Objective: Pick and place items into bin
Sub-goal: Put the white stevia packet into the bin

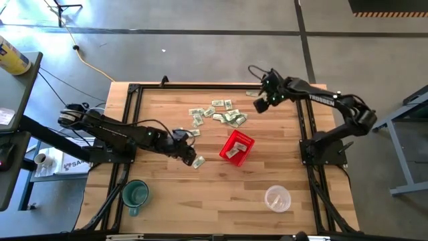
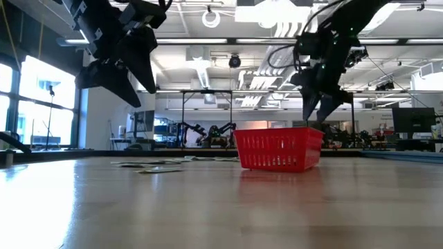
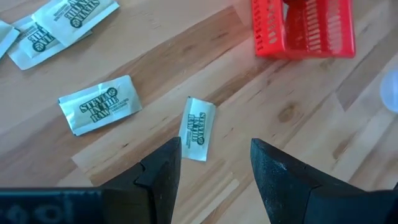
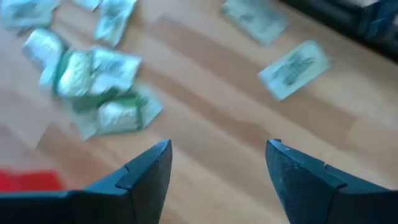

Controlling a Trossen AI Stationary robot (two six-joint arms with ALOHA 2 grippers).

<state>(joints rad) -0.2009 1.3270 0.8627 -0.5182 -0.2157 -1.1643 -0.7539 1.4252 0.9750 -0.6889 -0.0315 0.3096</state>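
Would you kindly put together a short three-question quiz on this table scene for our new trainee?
1. True or false: the left tool is open, holding nothing.
2. Which is nearer the red basket: (a) the green mug, (b) the clear plastic cup?
3. Fill in: the pale-green-and-white packets mostly lie on the table's ___ side from the basket, left of the open right tool.

Key: 1 true; 2 b; 3 far. At least one packet already lies in the basket; a single packet sits just ahead of the left tool.

Packets [image 4: 93,74] smeared by blur in right wrist view, red basket [image 4: 30,181] cut by edge
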